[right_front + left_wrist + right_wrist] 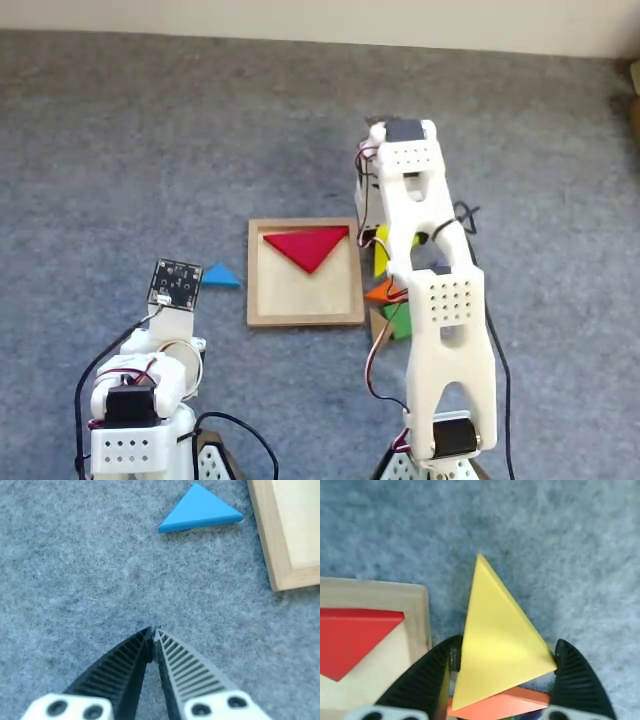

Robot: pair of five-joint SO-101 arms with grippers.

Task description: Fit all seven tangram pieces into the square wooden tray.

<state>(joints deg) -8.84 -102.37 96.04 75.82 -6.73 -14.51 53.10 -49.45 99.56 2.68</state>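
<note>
The square wooden tray point(256, 300) lies mid-table with a red triangle point(307, 246) against its far edge. Just right of the tray, my right gripper point(509, 641) is shut on a yellow triangle point(495, 630), one finger on its long edge and the other at its corner. That yellow triangle point(381, 252) peeks out beside the right arm point(440, 300), with an orange piece point(383, 293) and a green piece point(398, 321) nearer the arm's base. A blue triangle point(200, 510) lies left of the tray. My left gripper point(152, 632) is shut and holds nothing, short of the blue triangle point(221, 277).
Grey carpet covers the table. The tray's corner point(280, 555) lies close to the blue triangle. The right arm hangs over the pieces on the tray's right side. There is open carpet to the left and at the back.
</note>
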